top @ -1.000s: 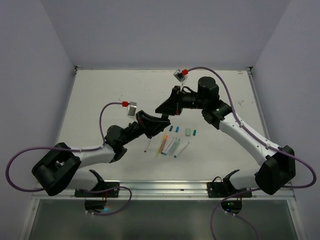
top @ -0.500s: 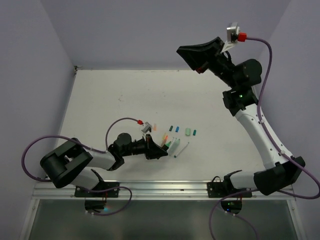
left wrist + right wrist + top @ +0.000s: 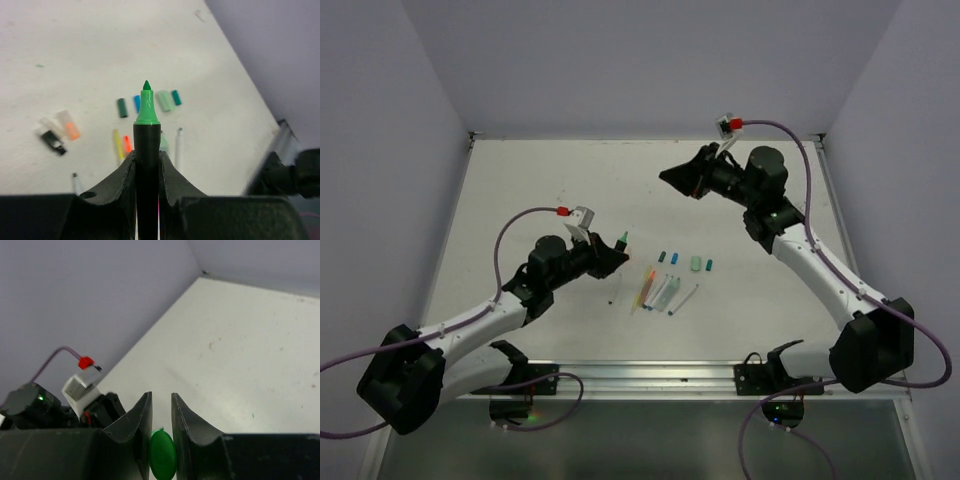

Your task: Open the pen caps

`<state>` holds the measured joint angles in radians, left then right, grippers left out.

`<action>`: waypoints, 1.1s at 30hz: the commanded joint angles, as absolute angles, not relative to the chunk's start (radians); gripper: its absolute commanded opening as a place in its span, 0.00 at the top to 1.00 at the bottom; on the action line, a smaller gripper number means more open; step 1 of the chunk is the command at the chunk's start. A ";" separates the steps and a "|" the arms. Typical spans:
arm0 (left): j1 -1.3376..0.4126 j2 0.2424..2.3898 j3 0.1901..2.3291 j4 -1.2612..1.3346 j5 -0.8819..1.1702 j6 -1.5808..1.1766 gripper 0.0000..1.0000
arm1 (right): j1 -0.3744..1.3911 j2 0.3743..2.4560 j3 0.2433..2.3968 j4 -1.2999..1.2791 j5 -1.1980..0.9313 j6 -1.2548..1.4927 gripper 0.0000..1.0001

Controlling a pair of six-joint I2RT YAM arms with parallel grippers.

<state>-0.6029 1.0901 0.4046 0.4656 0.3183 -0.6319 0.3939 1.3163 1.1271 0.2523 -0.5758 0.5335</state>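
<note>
My left gripper (image 3: 608,258) is shut on a black marker (image 3: 146,165) with a bare green tip (image 3: 146,107); it holds the marker above the table, left of the pens. My right gripper (image 3: 672,178) is raised over the far middle of the table and is shut on a bright green cap (image 3: 162,456), seen end-on between its jaws (image 3: 161,396). Loose caps lie in a row on the table: dark green (image 3: 122,107), blue (image 3: 137,103), pale mint (image 3: 164,100) and teal (image 3: 176,97). The row also shows in the top view (image 3: 696,264).
Several uncapped pens (image 3: 655,290) lie side by side near the table's middle, with one more thin pen (image 3: 616,290) to their left. An orange-ended clear piece (image 3: 70,125) and a black piece (image 3: 52,140) lie left of the caps. The table's front rail (image 3: 650,375) runs along the near edge.
A second ago the two grippers met over the pens. They have since parted: the left holds the bare-tipped marker to the left, the right holds the green cap farther back.
</note>
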 commanded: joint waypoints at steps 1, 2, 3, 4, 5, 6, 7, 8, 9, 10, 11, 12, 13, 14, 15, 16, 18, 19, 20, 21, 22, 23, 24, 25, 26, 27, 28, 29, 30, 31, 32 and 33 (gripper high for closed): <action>-0.591 1.049 0.474 0.065 0.005 -0.505 1.00 | 0.434 1.328 1.105 0.172 -0.502 0.491 1.00; -0.589 1.049 0.479 0.043 -0.053 -0.499 1.00 | 0.464 1.336 1.097 0.172 -0.488 0.482 1.00; -0.588 1.054 0.480 0.026 -0.067 -0.491 1.00 | 0.480 1.345 1.082 0.179 -0.473 0.479 1.00; -0.588 1.069 0.482 0.002 -0.081 -0.492 1.00 | 0.495 1.371 1.072 0.190 -0.460 0.479 1.00; -0.588 1.078 0.474 0.002 -0.090 -0.497 0.99 | 0.524 1.384 1.063 0.218 -0.436 0.489 1.00; -0.588 1.087 0.466 0.002 -0.092 -0.509 0.98 | 0.535 1.402 1.048 0.239 -0.428 0.497 1.00; -0.588 1.107 0.457 0.002 -0.098 -0.517 0.98 | 0.549 1.431 1.040 0.265 -0.422 0.506 1.00; -0.588 1.118 0.448 0.002 -0.100 -0.523 0.98 | 0.569 1.451 1.031 0.317 -0.414 0.524 1.00; -0.588 1.129 0.434 0.002 -0.095 -0.531 0.97 | 0.578 1.466 1.025 0.337 -0.402 0.531 1.00; -0.588 1.149 0.427 0.002 -0.095 -0.535 0.96 | 0.587 1.482 1.026 0.354 -0.396 0.535 1.00; -0.588 1.154 0.413 0.003 -0.095 -0.540 0.94 | 0.606 1.517 1.028 0.377 -0.391 0.538 1.00; -0.588 1.160 0.408 0.006 -0.094 -0.541 0.93 | 0.612 1.532 1.031 0.393 -0.374 0.538 1.00; -0.588 1.166 0.405 0.008 -0.095 -0.541 0.92 | 0.618 1.551 1.031 0.409 -0.367 0.543 1.00; -0.588 1.166 0.400 0.008 -0.097 -0.541 0.89 | 0.629 1.586 1.031 0.444 -0.362 0.546 1.00; -0.588 1.169 0.399 0.009 -0.095 -0.540 0.87 | 0.635 1.609 1.035 0.462 -0.364 0.554 1.00; -0.588 1.172 0.399 0.009 -0.092 -0.540 0.86 | 0.640 1.627 1.035 0.497 -0.362 0.558 1.00; -0.588 1.173 0.390 0.014 -0.086 -0.540 0.82 | 0.660 1.693 1.035 0.540 -0.364 0.575 1.00; -0.588 1.173 0.390 0.017 -0.084 -0.541 0.81 | 0.663 1.715 1.035 0.563 -0.367 0.583 1.00; -0.588 1.175 0.382 0.020 -0.080 -0.543 0.79 | 0.678 1.741 1.035 0.605 -0.368 0.598 1.00; -0.588 1.175 0.377 0.023 -0.078 -0.546 0.78 | 0.683 1.785 1.043 0.620 -0.370 0.604 1.00; -0.586 1.175 0.371 0.034 -0.077 -0.548 0.76 | 0.689 1.810 1.048 0.635 -0.373 0.609 1.00; -0.587 1.175 0.364 0.038 -0.075 -0.551 0.75 | 0.702 1.828 1.051 0.664 -0.377 0.617 1.00; -0.588 1.178 0.359 0.046 -0.075 -0.552 0.74 | 0.709 1.868 1.058 0.678 -0.376 0.620 1.00; -0.588 1.181 0.356 0.049 -0.072 -0.554 0.73 | 0.712 1.887 1.065 0.690 -0.376 0.620 1.00; -0.588 1.186 0.356 0.049 -0.074 -0.557 0.71 | 0.722 1.902 1.071 0.693 -0.373 0.620 1.00; -0.588 1.187 0.354 0.049 -0.077 -0.558 0.71 | 0.727 1.920 1.083 0.699 -0.371 0.620 1.00; -0.588 1.189 0.353 0.055 -0.077 -0.560 0.70 | 0.730 1.945 1.086 0.706 -0.370 0.621 1.00; -0.588 1.190 0.350 0.057 -0.078 -0.560 0.69 | 0.735 1.960 1.088 0.725 -0.367 0.623 1.00; -0.588 1.193 0.348 0.060 -0.081 -0.561 0.67 | 0.736 1.973 1.092 0.733 -0.364 0.626 1.00; -0.586 1.192 0.348 0.060 -0.083 -0.564 0.67 | 0.736 1.997 1.094 0.741 -0.368 0.629 1.00; -0.587 1.189 0.350 0.058 -0.090 -0.565 0.64 | 0.738 2.009 1.095 0.758 -0.373 0.633 1.00; -0.588 1.183 0.351 0.054 -0.097 -0.568 0.61 | 0.741 2.020 1.098 0.765 -0.374 0.634 1.00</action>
